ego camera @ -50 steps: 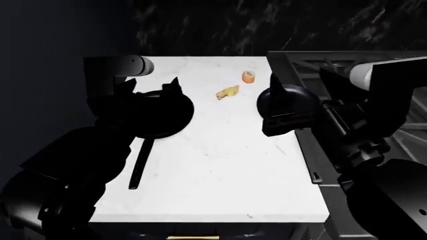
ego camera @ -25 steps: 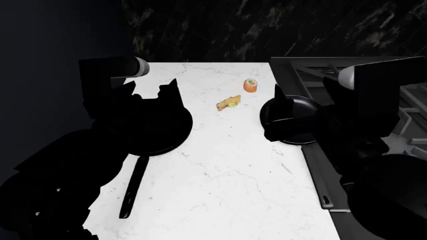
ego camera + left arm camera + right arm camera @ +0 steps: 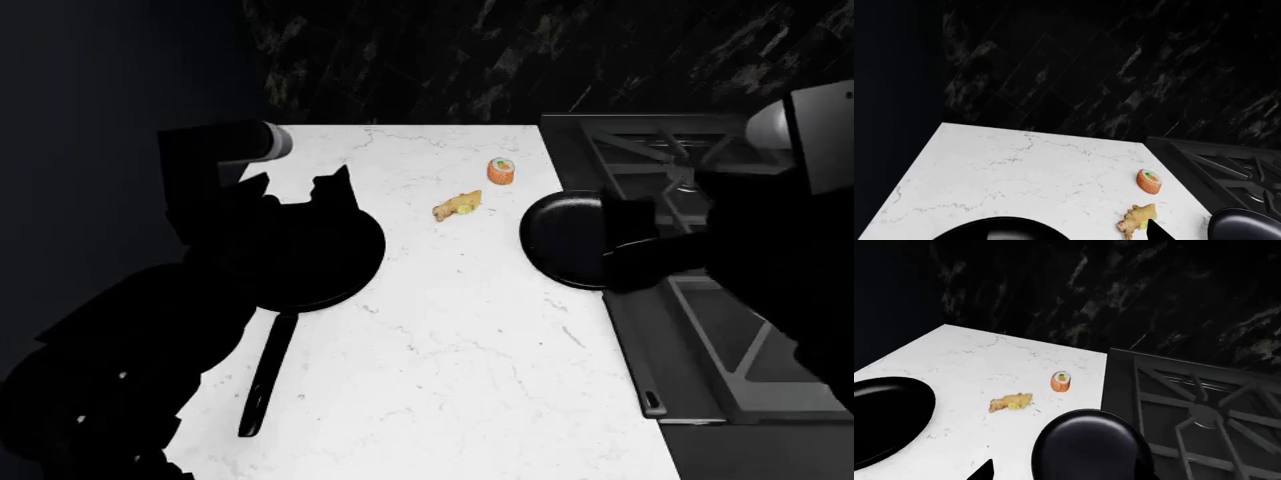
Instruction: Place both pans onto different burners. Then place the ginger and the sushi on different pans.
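Left pan (image 3: 314, 262) lies empty on the white counter (image 3: 454, 350) under the left gripper (image 3: 296, 190), fingers spread; ginger (image 3: 457, 206) and sushi (image 3: 501, 171) sit mid-counter – open marble around; right pan (image 3: 567, 240), empty, overhangs the stove (image 3: 667, 330) edge – right gripper's finger state I cannot tell

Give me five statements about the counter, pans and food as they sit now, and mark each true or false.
1. The sushi and the ginger both lie on the white counter, not in a pan. True.
2. The sushi lies farther from the robot than the ginger. True.
3. The right pan sits centred on a burner. False: it lies at the counter's edge beside the stove.
4. The left pan holds the ginger. False: the ginger lies on the counter between the two pans.
5. The left pan's handle points toward the robot. True.
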Available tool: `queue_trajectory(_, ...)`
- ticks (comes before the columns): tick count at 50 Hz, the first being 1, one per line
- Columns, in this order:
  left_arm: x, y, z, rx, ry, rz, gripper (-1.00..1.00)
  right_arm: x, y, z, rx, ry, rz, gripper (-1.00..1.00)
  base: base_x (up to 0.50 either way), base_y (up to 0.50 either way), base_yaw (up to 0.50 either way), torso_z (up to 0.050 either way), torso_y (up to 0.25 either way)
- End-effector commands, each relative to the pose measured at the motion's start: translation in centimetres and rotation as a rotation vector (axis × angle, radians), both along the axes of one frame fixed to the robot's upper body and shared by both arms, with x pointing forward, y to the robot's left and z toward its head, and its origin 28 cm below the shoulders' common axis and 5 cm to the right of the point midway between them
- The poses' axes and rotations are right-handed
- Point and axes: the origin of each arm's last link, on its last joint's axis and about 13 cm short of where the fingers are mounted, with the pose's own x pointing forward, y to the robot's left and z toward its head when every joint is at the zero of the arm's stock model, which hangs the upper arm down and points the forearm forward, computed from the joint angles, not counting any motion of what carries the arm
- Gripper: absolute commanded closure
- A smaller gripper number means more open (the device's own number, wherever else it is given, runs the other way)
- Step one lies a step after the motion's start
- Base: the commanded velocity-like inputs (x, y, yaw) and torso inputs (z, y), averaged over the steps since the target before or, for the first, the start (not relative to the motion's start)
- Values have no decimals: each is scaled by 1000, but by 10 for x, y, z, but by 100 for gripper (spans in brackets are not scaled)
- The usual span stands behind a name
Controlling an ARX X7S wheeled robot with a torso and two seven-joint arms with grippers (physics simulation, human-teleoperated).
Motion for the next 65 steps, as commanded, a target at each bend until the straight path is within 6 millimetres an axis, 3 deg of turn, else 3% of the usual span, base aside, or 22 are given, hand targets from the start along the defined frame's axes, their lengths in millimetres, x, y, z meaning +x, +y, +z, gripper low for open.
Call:
queue_trajectory(1, 1, 0, -2, -6, 9, 2, -100, 1, -11, -18, 76, 118, 12, -100, 0, 0, 0, 0, 0)
queue_trajectory(10, 0, -1, -3, -10, 14, -2, -100, 8, -15, -45, 143, 140, -32, -100, 0, 0, 0, 0, 0)
queue_trajectory(26, -1, 3, -2, -31, 19, 12, -100, 28, -13, -74, 116, 206, -80, -100, 0, 0, 0, 0, 0)
queue_trajectory(65, 0, 5, -7, -44, 39, 13, -100, 40, -11, -105, 50, 328, -79, -100, 0, 0, 0, 0, 0)
